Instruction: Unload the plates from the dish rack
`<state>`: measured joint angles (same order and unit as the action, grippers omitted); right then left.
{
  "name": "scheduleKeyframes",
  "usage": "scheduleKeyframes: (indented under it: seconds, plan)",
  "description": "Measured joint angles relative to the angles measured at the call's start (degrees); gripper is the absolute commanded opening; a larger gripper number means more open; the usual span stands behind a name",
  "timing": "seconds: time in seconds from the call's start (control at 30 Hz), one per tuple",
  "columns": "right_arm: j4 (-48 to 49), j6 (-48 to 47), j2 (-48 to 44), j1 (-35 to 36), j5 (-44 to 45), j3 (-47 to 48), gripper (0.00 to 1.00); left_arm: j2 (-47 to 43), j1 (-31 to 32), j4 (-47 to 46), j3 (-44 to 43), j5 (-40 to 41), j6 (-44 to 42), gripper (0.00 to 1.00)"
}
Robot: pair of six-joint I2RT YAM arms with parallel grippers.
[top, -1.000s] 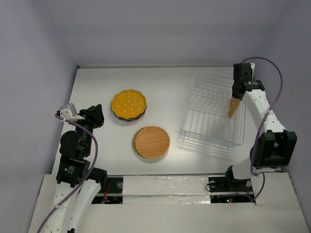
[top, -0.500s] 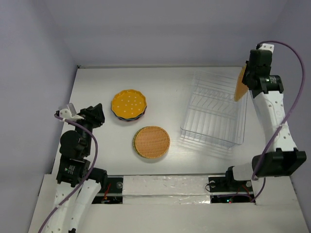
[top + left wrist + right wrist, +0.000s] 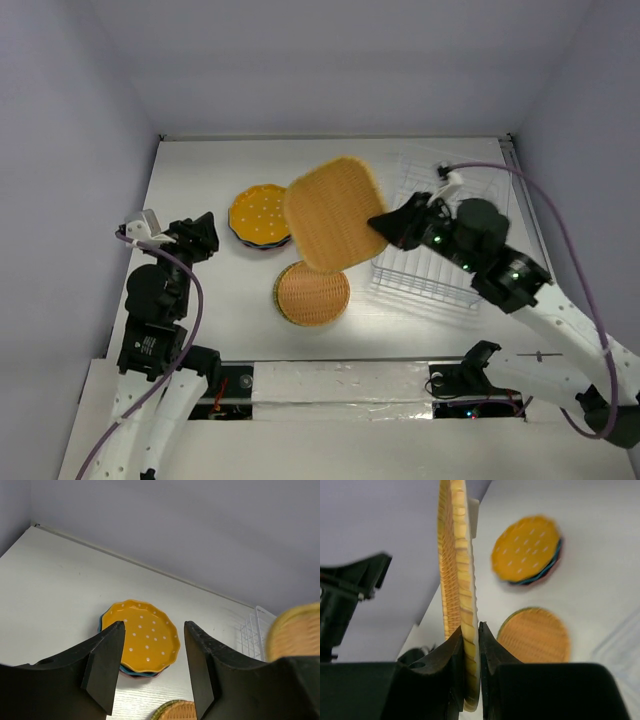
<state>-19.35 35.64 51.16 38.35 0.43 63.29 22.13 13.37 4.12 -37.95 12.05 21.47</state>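
Blurred woven plate (image 3: 332,213) in right gripper (image 3: 380,223)

A white surface (image 3: 200,170) is enclosed by plain pale lavender walls: a back wall (image 3: 330,70) at 12 o'clock, a left wall (image 3: 60,180) at 9 o'clock and a right wall (image 3: 590,120) at 3 o'clock. Soft, even light is cast throughout.
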Motion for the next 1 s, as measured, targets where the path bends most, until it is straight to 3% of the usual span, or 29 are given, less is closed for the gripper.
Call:
scheduleKeyframes:
  seconds: [0.13, 0.33, 0.53, 0.83, 1.0]
  plan:
    - [9.6, 6.88, 5.22, 10.56, -0.46, -8.7, 0.0, 1.07, 0.0, 0.02, 0.0, -0.02, 0.0, 0.53]
    - [16.33, 12.44, 14.21, 17.62, 0.74, -14.21, 0.0, 1.86, 0.0, 0.07, 0.0, 0.02, 0.02, 0.7]
    - [23.8, 16.72, 17.18, 18.27, 2.51, -19.69, 0.0, 3.23, 0.0, 0.09, 0.0, 0.0, 0.07, 0.72]
    - [23.67, 19.87, 17.84, 18.27, 8.02, -24.98, 0.0, 4.11, 0.0, 0.09, 0.0, 0.0, 0.09, 0.73]
    - [22.75, 20.76, 20.96, 18.27, 9.75, -25.07, 0.29, 4.42, 0.0, 0.07, 0.0, 0.0, 0.09, 0.73]
